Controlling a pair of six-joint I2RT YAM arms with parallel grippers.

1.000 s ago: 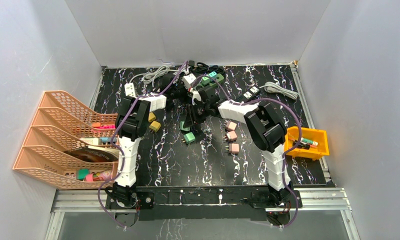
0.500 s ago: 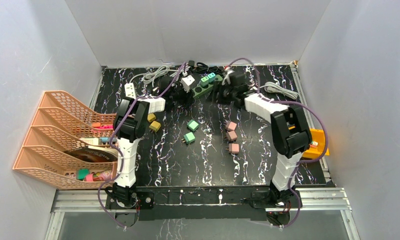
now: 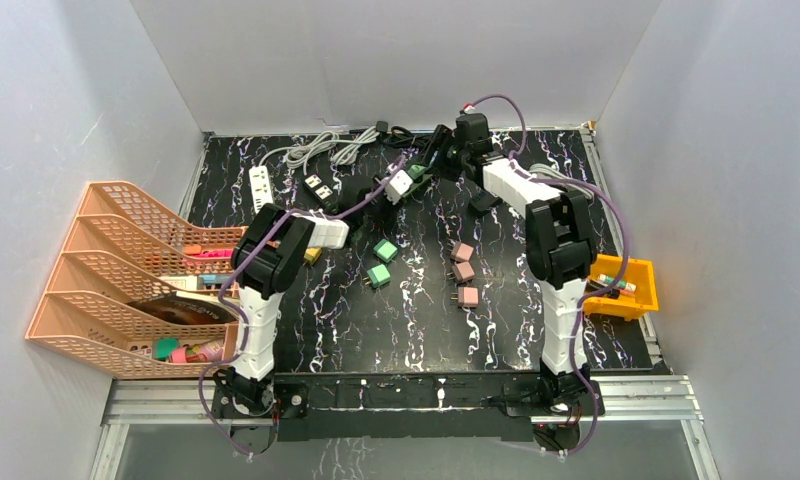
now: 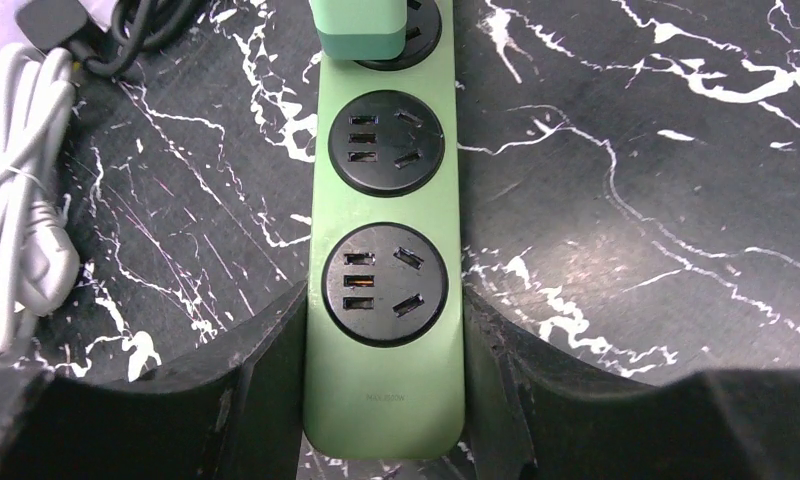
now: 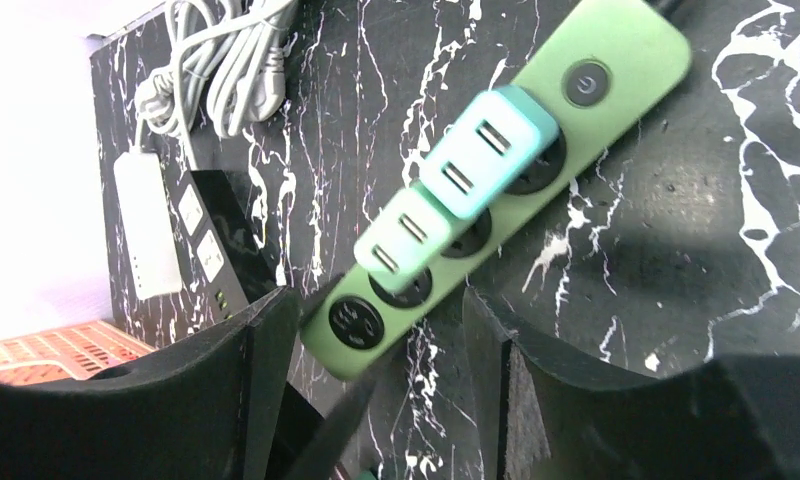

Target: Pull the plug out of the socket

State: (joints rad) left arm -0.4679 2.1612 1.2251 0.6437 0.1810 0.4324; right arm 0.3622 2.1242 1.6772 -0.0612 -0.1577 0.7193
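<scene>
Two plugs standing side by side in the green strip (image 5: 631,45): a mint plug (image 5: 401,240) and, next toward the power button (image 5: 584,82), a teal plug (image 5: 486,150). Both upright in their sockets. Past the mint plug, toward the strip's other end, two empty sockets.

Clamped at that bare end by the left gripper (image 4: 384,330), one finger (image 4: 266,400) pressed against each long side. Strip flat on the table (image 4: 626,200), with only the foot of the mint plug showing at the top edge of the left wrist view.

Right gripper (image 5: 376,320) spread wide, holding nothing, fingers (image 5: 226,390) touching neither plug. Strip's bare end framed in the gap between them; height above it hard to tell.

Beside the strip in the right wrist view: a black strip (image 5: 211,235), a white strip (image 5: 146,220) and a bundled white cable (image 5: 226,60).

Nearer the arm bases in the top view: two loose green plugs (image 3: 384,250) and three pink plugs (image 3: 463,271). Orange rack (image 3: 126,215) at the left edge, yellow bin (image 3: 641,272) at the right.
</scene>
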